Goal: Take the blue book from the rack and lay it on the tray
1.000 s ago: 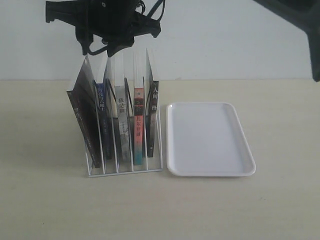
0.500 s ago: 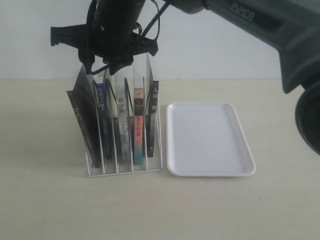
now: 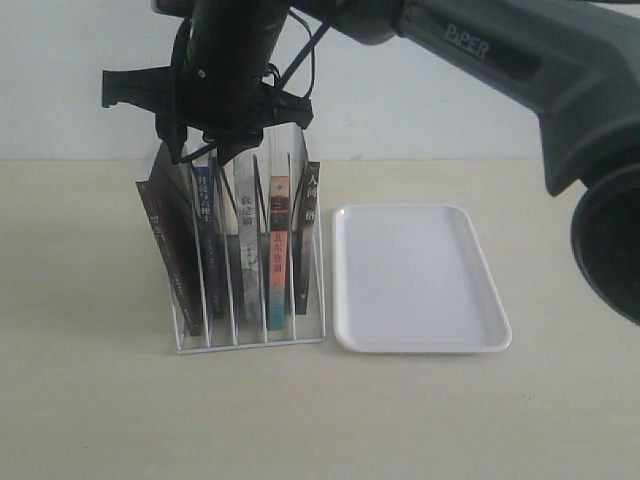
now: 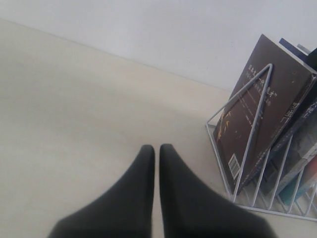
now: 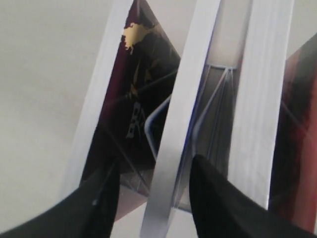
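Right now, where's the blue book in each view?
Exterior: blue book, second slot from the left of the rack, top under the right gripper.
Left wrist: a blue sliver behind the dark leaning book.
Right wrist: its white page edge, between the fingers.
Shared landmark: the dark leaning book beside it.

The pale beige worktop [image 3: 100, 420] carries two things side by side. A white wire rack [image 3: 250, 342] with upright dividers stands on the left. A flat white rectangular plastic tray [image 3: 415, 280] lies just beside it on the right, with a narrow gap between them.
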Robot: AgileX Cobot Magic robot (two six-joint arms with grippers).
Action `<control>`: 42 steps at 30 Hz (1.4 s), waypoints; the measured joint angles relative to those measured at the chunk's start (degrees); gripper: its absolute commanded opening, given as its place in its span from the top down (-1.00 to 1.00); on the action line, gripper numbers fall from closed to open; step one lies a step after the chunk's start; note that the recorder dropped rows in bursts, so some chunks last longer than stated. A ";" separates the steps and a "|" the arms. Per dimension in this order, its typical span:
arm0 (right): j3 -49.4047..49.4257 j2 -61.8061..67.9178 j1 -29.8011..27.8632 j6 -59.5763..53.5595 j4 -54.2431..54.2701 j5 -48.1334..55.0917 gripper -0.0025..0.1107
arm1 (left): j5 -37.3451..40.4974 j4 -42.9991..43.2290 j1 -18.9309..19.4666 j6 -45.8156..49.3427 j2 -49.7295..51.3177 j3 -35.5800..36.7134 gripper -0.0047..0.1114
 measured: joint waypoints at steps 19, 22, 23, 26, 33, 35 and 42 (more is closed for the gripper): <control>0.00 0.21 0.00 1.42 0.00 1.01 0.50 | 0.00 0.00 0.00 0.00 0.00 0.00 0.85; 0.00 0.21 0.00 1.42 0.00 1.01 0.34 | 0.00 0.00 0.00 0.00 0.00 0.00 0.85; 0.00 0.21 0.00 1.42 0.00 1.01 0.25 | 0.00 0.00 0.00 0.00 0.00 0.00 0.85; 0.00 0.21 0.10 1.52 0.33 0.51 0.19 | 0.00 0.00 0.00 0.00 0.00 0.00 0.85; -0.13 1.26 0.10 2.35 0.39 0.15 0.22 | 0.00 0.00 0.00 0.00 0.00 0.00 0.85; -0.27 2.30 0.10 2.35 0.64 0.02 0.42 | 0.00 0.00 0.00 0.00 0.00 0.00 0.85; -0.27 2.58 0.10 2.51 -0.84 1.35 0.74 | 0.00 0.00 0.00 0.00 0.00 0.00 0.85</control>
